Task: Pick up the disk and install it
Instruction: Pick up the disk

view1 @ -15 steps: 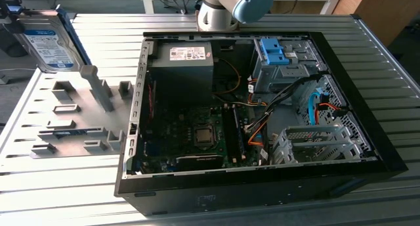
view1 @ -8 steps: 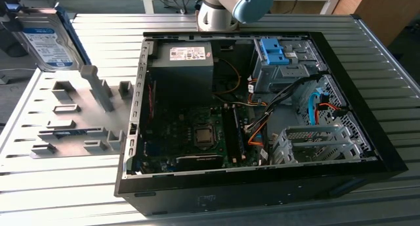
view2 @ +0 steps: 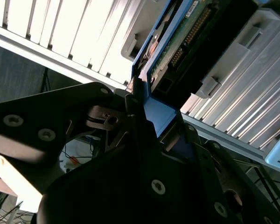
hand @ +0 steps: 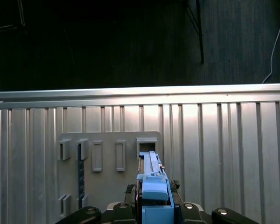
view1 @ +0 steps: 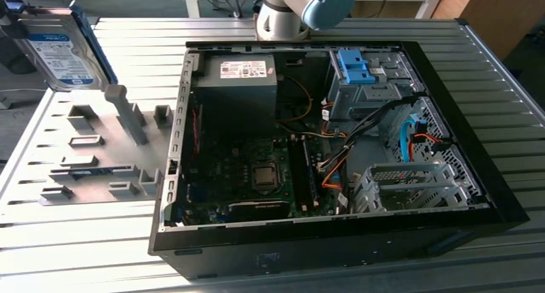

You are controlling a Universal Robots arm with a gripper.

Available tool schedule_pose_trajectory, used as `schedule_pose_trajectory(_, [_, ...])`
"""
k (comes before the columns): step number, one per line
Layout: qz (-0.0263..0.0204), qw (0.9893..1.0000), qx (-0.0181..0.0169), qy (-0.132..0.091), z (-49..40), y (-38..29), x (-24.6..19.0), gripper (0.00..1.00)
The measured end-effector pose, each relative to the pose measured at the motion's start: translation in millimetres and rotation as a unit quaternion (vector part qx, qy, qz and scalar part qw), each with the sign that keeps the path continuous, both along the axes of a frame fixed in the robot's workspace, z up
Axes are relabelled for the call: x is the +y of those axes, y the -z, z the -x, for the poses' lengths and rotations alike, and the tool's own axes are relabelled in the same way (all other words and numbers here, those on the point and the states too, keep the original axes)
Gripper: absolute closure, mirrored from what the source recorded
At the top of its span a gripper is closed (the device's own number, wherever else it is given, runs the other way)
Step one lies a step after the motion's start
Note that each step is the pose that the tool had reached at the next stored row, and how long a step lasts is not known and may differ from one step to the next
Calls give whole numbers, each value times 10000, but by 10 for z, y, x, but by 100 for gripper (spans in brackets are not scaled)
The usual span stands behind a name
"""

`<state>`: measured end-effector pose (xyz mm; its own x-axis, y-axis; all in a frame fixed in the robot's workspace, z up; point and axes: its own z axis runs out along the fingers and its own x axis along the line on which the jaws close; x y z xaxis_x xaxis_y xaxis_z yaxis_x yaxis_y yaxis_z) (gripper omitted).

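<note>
Pick-up done: your gripper (hand: 155,198) pinches the disk (view1: 58,50) aloft, upper left; installing calls for reaching the computer case (view1: 341,248).

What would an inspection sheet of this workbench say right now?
Surface: ribbed metal table, carrying an open computer case and a grey slotted holder plate.
Job's things: disk held in the air near the holder plate, outside the case.
Clutter: a thin blue part in one holder slot.
Grippers: gripper with jaws shut on the disk's blue frame.
Cables: orange and blue cables inside the case.
Surroundings: dark floor beyond the table's edge.
</note>
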<state>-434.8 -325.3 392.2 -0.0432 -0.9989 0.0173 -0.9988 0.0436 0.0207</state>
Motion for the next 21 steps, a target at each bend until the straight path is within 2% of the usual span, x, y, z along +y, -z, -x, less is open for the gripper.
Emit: schedule_pose_trajectory(21, [0,10000,0,0,0,-123,0,63])
